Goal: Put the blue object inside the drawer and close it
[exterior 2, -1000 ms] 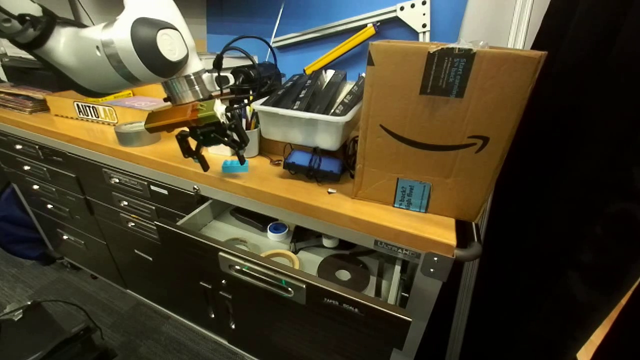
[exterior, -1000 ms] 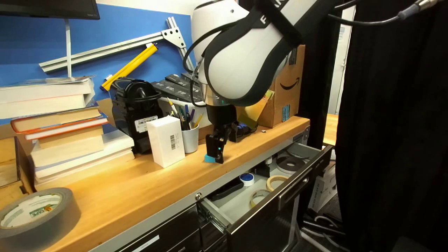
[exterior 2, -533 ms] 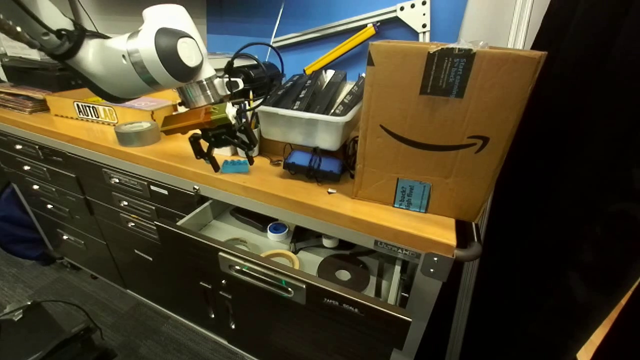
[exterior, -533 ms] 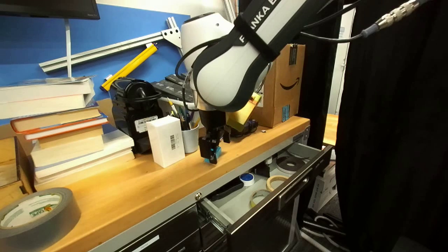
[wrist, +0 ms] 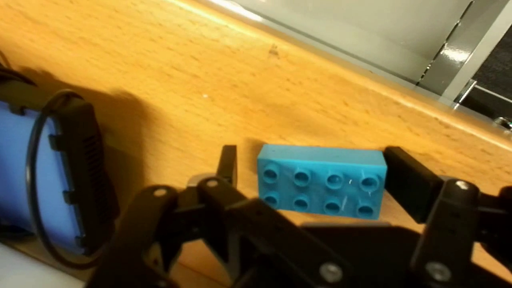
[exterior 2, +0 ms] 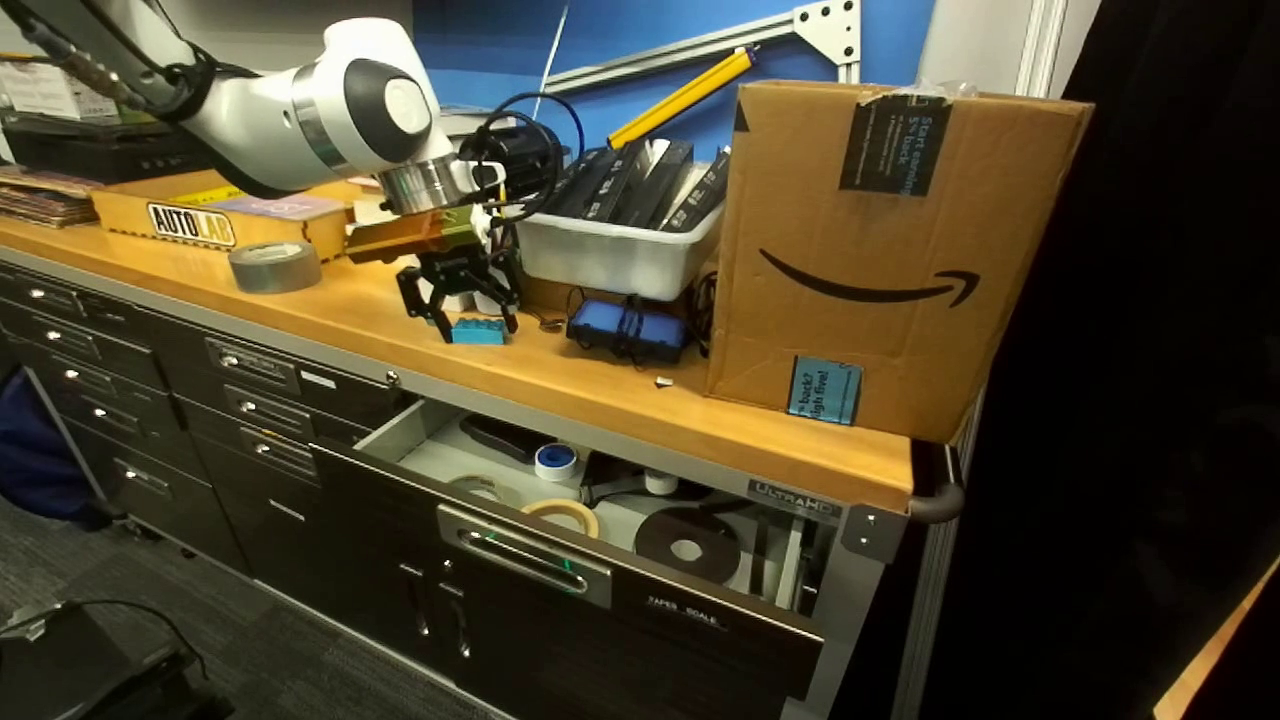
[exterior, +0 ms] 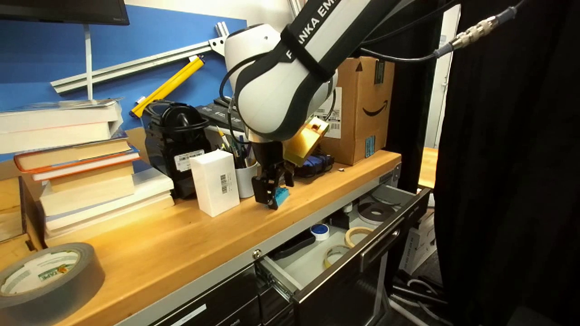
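The blue object is a blue toy brick with studs on top. It lies on the wooden worktop and shows in both exterior views (exterior: 282, 197) (exterior 2: 480, 333) and in the wrist view (wrist: 320, 192). My gripper (exterior 2: 479, 328) is open and low over the worktop, its fingers at the two ends of the brick. In the wrist view (wrist: 314, 170), the right finger is at or against the brick's right end. A gap shows between the left finger and the brick. The drawer (exterior 2: 700, 590) is pulled open below the worktop edge, also in an exterior view (exterior: 344, 290).
The drawer holds tape rolls (exterior 2: 687, 548), a blue-white roll (exterior 2: 555, 460) and dark items. A blue device with cables (exterior 2: 628, 330) and a cardboard box (exterior 2: 860, 300) stand on one side of the brick. A white box (exterior: 214, 183) and pen cup (exterior: 246, 181) stand near the gripper.
My gripper has come down and moved across the worktop toward the cardboard box's side, and now straddles the brick. The brick has shifted slightly the same way. The drawer has not moved.
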Action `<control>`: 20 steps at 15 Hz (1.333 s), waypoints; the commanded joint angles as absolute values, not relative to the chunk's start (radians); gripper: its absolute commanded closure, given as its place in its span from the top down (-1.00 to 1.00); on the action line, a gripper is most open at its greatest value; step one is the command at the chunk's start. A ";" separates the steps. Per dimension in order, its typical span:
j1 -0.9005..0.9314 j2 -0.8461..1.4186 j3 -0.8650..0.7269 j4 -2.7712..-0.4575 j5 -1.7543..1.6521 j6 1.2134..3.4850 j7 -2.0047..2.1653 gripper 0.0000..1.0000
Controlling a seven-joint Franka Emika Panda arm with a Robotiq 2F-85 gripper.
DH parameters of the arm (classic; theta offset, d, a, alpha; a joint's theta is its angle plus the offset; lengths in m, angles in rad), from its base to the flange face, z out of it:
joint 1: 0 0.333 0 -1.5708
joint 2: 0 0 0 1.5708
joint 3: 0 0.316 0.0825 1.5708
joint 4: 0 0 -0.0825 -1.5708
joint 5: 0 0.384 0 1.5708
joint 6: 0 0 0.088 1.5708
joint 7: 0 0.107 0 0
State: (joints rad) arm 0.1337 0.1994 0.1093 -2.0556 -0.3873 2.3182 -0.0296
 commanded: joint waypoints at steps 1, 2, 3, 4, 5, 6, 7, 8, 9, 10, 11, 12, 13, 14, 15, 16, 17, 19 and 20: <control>0.125 0.215 0.111 -2.020 -0.315 2.267 -0.106 0.16; 0.121 0.210 0.111 -2.024 -0.296 2.258 -0.122 0.02; 0.115 0.201 0.112 -2.026 -0.270 2.245 -0.146 -0.03; 0.109 0.183 0.110 -2.048 -0.249 2.238 -0.157 -0.06; 0.101 0.159 0.108 -2.072 -0.226 2.231 -0.169 -0.06; 0.094 0.130 0.102 -2.099 -0.218 2.213 -0.171 -0.06; 0.084 0.091 0.095 -2.133 -0.206 2.183 -0.177 -0.06; 0.073 0.056 0.086 -2.168 -0.194 2.158 -0.187 -0.06; 0.062 0.022 0.077 -2.204 -0.185 2.135 -0.192 -0.06; 0.050 -0.016 0.064 -2.255 -0.183 2.132 -0.185 -0.06; 0.037 -0.044 0.052 -2.298 -0.176 2.134 -0.194 -0.06; 0.025 -0.065 0.036 -2.356 -0.172 2.185 -0.187 -0.06; 0.014 -0.077 0.022 -2.400 -0.155 2.229 -0.191 -0.06; 0.005 -0.072 0.009 -2.433 -0.137 2.274 -0.175 -0.06; -0.002 -0.067 -0.002 -2.462 -0.127 2.317 -0.168 -0.06; -0.006 -0.056 -0.009 -2.486 -0.108 2.380 -0.149 -0.06; -0.009 -0.046 -0.014 -2.512 -0.085 2.465 -0.127 -0.06; -0.012 -0.017 -0.018 -2.541 -0.060 2.591 -0.093 -0.06; -0.013 -0.005 -0.017 -2.553 -0.064 2.653 -0.066 -0.06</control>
State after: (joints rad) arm -0.0117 -0.0172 -0.0174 -2.5112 -0.0929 2.5032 -0.1249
